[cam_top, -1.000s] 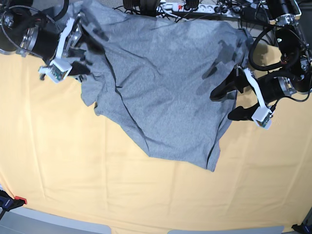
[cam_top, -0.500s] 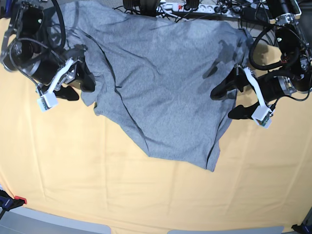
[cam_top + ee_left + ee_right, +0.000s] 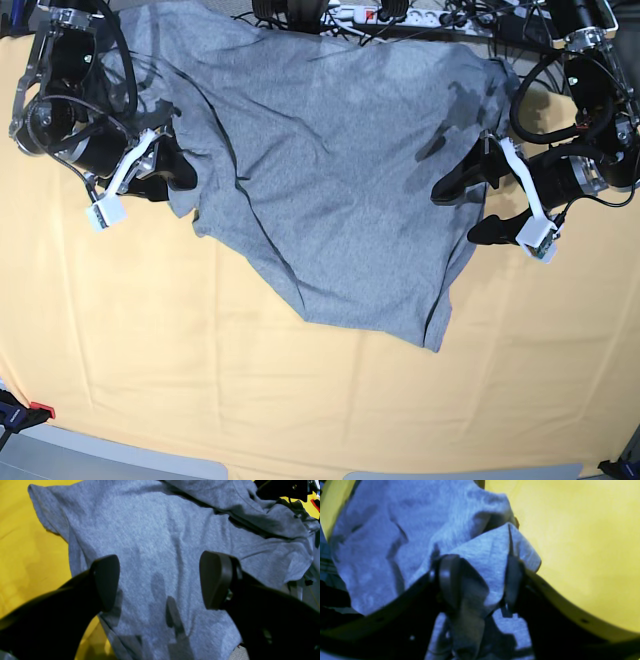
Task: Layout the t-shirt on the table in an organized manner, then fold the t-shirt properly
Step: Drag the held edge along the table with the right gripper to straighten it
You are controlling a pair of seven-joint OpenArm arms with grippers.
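Cloth bunches between my right gripper (image 3: pixel 480 580) jaws: the limp, heather-grey cotton t-shirt (image 3: pixel 330 170) sprawls crooked on the pale yellow-orange table (image 3: pixel 300 400). My left gripper (image 3: pixel 160 580) hangs wide above it. Soft fabric; I judge hems grip best.

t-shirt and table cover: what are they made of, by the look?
T-shirt: soft heathered grey knit, probably cotton jersey; it has a speckled matte surface and drapes in loose folds. Table: covered in pale yellow-orange woven cloth, matte, with faint wrinkles; the fibre is unclear.
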